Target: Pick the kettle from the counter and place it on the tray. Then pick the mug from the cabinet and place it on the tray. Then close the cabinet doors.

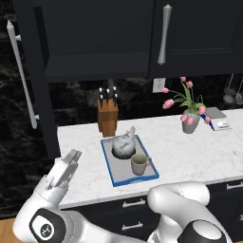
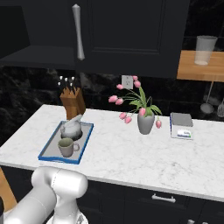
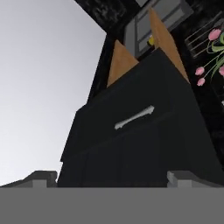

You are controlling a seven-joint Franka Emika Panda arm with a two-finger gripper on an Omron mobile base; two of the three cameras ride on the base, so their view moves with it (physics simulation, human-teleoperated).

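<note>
The blue-rimmed tray (image 1: 115, 176) lies on the white marble counter (image 1: 190, 152). On it stand the stone-grey kettle (image 1: 124, 144) at the back and the mug (image 1: 139, 163) in front of it. The right base view also has the tray (image 2: 49, 155), kettle (image 2: 72, 128) and mug (image 2: 66, 147). Above, the cabinet (image 1: 95, 38) is open: its left door (image 1: 35, 85) is swung out and its right door (image 1: 199, 33) is closed. My gripper (image 1: 66, 167) hangs left of the tray below the open door, open and empty. A dark door with its silver handle (image 3: 134, 118) appears in the hand view.
A wooden knife block (image 1: 107, 116) stands behind the tray. A grey vase of pink tulips (image 1: 191, 121) and a small white scale (image 1: 221, 124) sit to the right. Dark drawers (image 1: 133, 209) run under the counter. A glass (image 2: 205, 49) rests on a wooden shelf.
</note>
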